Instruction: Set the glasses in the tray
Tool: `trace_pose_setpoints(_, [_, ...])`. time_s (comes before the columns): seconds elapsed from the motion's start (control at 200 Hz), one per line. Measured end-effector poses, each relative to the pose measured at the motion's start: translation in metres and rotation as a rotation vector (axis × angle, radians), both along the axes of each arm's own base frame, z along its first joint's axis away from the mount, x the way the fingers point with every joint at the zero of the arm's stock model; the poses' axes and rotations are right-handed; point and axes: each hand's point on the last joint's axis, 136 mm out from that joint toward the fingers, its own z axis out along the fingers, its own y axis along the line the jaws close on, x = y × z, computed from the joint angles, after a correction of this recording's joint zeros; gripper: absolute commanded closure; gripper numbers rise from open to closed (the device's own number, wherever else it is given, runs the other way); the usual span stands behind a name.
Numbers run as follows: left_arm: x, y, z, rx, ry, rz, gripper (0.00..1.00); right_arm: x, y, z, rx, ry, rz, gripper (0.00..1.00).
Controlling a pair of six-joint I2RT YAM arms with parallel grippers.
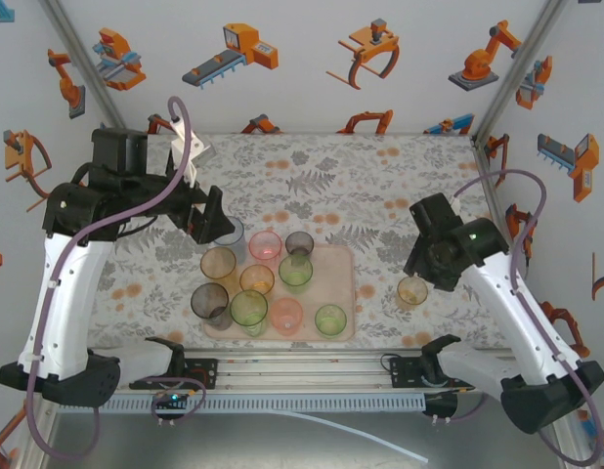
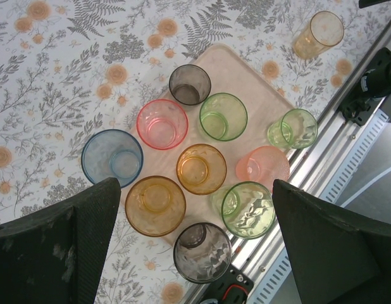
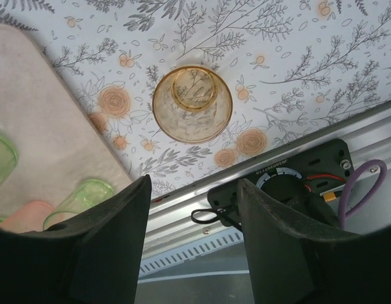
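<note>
Table [image 1: 400, 186], floral cover. Tray [image 1: 339, 269] at near edge, middle, crowded with glasses [image 1: 295, 272]. Left gripper [image 2: 194, 183] spread wide, empty, above tray's far-left corner. Right gripper [image 3: 193, 183] fingers apart, empty, near lone orange glass [image 3: 192, 104] upright on table right of tray.

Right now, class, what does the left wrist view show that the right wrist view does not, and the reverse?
Left wrist, not right wrist: a blue tumbler and a grey tumbler among the cluster. Right wrist, not left wrist: a purple cable beside a black connector plate on the rail. Both: the orange tumbler standing on the floral cloth, apart from the pale pink tray.
</note>
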Motion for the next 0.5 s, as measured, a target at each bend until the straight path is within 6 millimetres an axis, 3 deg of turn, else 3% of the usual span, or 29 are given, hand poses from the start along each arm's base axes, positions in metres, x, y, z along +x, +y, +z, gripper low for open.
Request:
trace_pose_setpoints(0.325, [0.007,-0.004,-0.002,0.006,0.013,-0.005,0.03,0.002,-0.032,-0.006,0.058,0.047,-0.096,0.47])
trace_pose_setpoints(0.501, [0.016,-0.008,-0.01,0.015,0.042,-0.007,0.03,-0.01,-0.029,-0.029,0.093,0.066,-0.088,0.5])
